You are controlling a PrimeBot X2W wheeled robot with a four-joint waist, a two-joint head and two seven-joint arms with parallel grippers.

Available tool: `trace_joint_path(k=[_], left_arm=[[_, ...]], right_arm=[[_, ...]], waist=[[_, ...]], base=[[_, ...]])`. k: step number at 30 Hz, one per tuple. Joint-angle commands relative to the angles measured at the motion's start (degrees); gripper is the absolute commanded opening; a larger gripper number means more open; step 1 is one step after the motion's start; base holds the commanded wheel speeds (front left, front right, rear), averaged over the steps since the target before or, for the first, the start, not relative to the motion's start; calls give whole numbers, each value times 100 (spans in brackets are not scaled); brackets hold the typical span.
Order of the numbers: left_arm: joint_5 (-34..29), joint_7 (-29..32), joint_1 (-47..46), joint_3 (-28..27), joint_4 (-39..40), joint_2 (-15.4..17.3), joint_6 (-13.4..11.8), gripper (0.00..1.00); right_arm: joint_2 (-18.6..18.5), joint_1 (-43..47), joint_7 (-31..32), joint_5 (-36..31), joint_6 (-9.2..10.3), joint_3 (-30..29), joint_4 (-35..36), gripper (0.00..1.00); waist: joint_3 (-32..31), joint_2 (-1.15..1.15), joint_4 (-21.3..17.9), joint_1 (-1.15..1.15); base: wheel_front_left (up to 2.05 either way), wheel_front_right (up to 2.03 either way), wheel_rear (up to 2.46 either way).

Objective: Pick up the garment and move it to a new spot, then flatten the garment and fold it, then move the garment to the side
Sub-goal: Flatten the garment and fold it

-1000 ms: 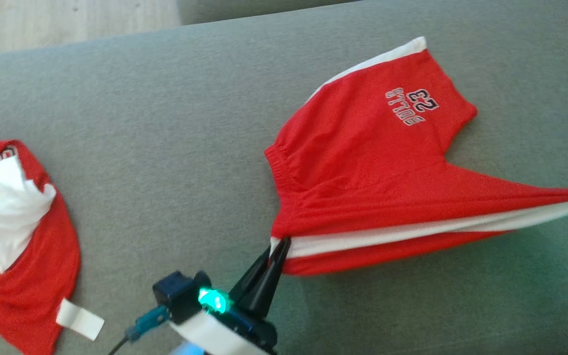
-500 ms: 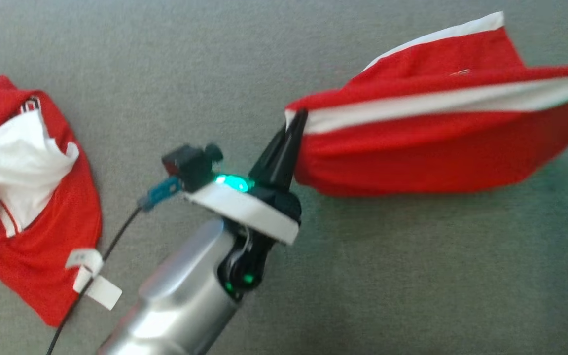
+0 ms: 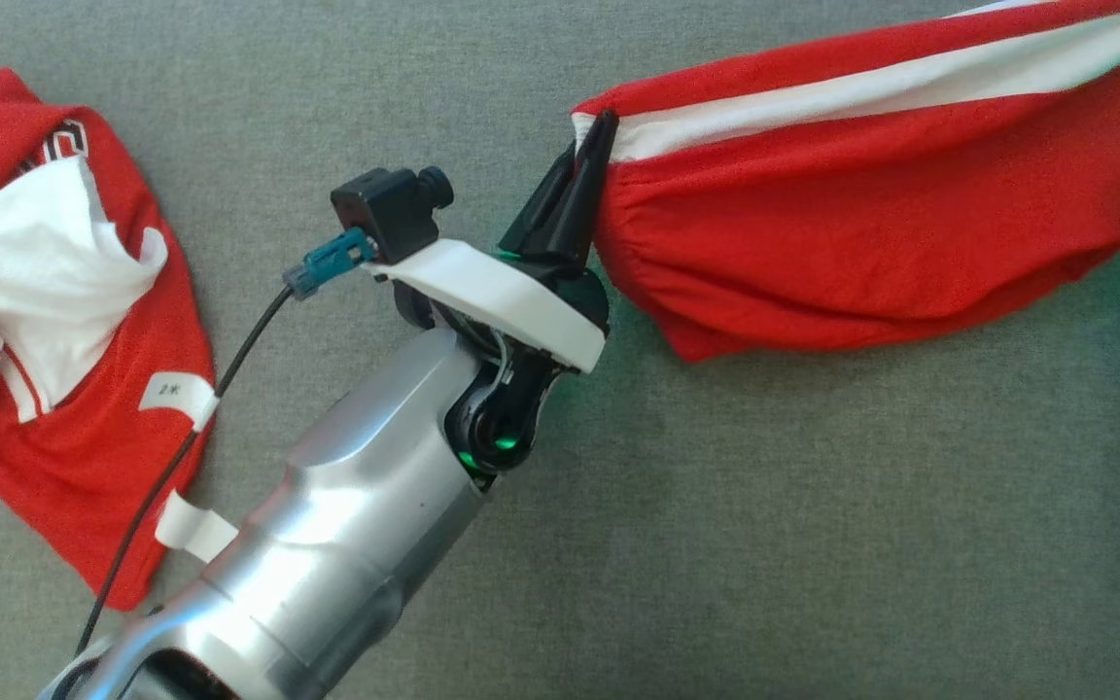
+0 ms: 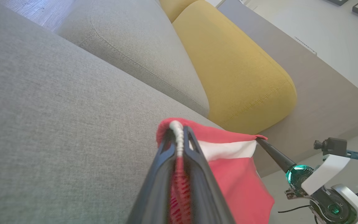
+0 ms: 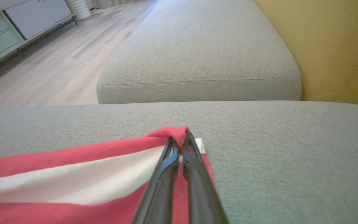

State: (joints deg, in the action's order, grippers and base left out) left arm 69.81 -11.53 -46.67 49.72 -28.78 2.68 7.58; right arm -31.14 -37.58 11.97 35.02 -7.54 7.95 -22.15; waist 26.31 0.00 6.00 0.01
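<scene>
Left gripper [image 3: 591, 146], right gripper [image 5: 179, 146] pinch red shorts [image 3: 861, 243], stretched taut.

I'm seeing bare grey fabric sofa seat [image 3: 813, 535] lying open around the fingers of my left gripper [image 3: 602, 128]. A crumpled red-and-white jersey [image 3: 84, 437] is lying well behind them, and a mustard-yellow cushion [image 4: 235, 68] is standing ahead.

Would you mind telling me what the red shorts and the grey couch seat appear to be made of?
Red shorts: soft matte knit, likely jersey; it puckers at the waistband and sags. Couch seat: matte grey woven upholstery, judging by its fine speckled weave.
</scene>
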Motion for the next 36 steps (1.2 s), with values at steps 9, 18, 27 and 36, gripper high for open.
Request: trace_joint_path(k=[9, 18, 27, 36], left_arm=[[-372, -339, -266, -1, -306, 25, -9, 100], [-3512, -345, 1544, -1692, 1020, 120, -736, 100], [-5168, -346, 2917, -2301, 2370, 39, -1188, 100], [-5421, -346, 3575, -2406, 2802, 23, -1261, 100]], right_arm=[[-286, 137, -598, 450, 5, 559, -178, 100], [-26, 1165, -958, 738, 5, 678, -39, 100], [-3, 766, -942, 213, 5, 66, -1088, 100], [-103, 257, -865, -451, 5, -64, -2426, 100]], waist=[[-217, 0, -16, -1], [-567, 0, -69, -1], [-547, 0, 491, -1], [-614, 0, 955, -1]], base=[[0, 0, 0], [0, 0, 0], [0, 0, 0], [0, 0, 0]])
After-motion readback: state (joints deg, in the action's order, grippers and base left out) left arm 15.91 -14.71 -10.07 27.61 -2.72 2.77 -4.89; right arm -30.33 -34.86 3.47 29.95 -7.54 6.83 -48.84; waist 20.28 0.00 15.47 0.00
